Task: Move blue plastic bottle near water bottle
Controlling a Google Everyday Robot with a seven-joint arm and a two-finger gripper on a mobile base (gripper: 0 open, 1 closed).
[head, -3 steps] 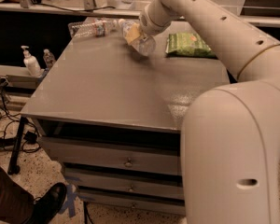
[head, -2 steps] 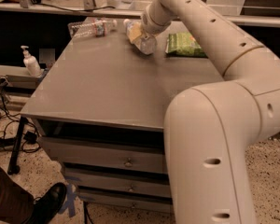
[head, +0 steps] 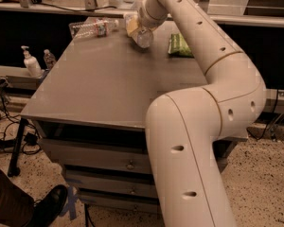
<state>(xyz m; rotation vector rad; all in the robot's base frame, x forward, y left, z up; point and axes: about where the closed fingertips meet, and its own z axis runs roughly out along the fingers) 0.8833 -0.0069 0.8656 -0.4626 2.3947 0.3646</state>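
My gripper (head: 135, 25) is at the far side of the grey table (head: 104, 84), at the end of the long white arm. It is shut on the blue plastic bottle (head: 145, 37), a stout pale translucent bottle held tilted just above the tabletop. The water bottle (head: 92, 28), slim and clear with a small colourful band, lies on its side at the table's far left edge, a short way to the left of the gripper and apart from the held bottle.
A green snack bag (head: 180, 45) lies on the table to the right of the gripper. A white pump dispenser (head: 31, 63) and a small bottle (head: 49, 59) stand on a lower ledge to the left. Drawers (head: 109, 160) are under the table, a person's shoe (head: 49, 205) at bottom left.
The arm has reached further forward, its elbow filling less of the view. The gripper with the blue bottle has moved slightly towards the table's far edge.
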